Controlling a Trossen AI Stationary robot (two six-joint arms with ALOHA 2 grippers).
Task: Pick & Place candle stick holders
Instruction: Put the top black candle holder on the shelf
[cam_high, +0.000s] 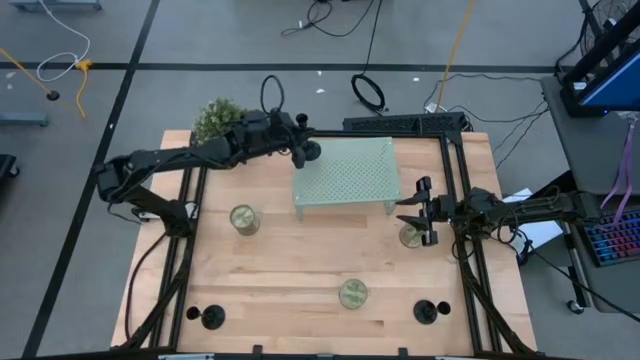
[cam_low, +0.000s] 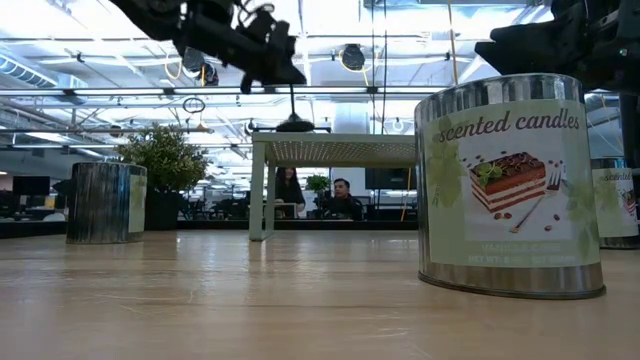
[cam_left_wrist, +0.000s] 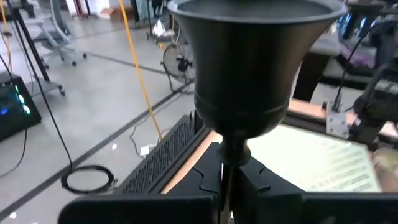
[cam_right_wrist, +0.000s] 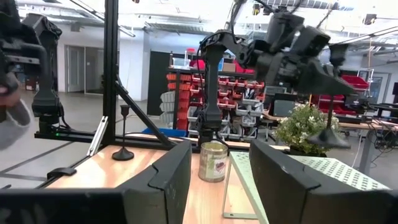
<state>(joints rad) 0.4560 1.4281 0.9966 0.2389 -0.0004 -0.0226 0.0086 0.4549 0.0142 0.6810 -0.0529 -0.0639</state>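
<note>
I see bright ceiling lights (cam_low: 60, 40) glaring in the low view; the left wrist's holder (cam_left_wrist: 255, 68) looms soft, backlit.

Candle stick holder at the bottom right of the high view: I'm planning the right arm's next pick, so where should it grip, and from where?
Probably the thin stem of that candle stick holder, from the side, fingers either side: it stands upright and its disc base is too flat to pinch. The right gripper is open.
</note>
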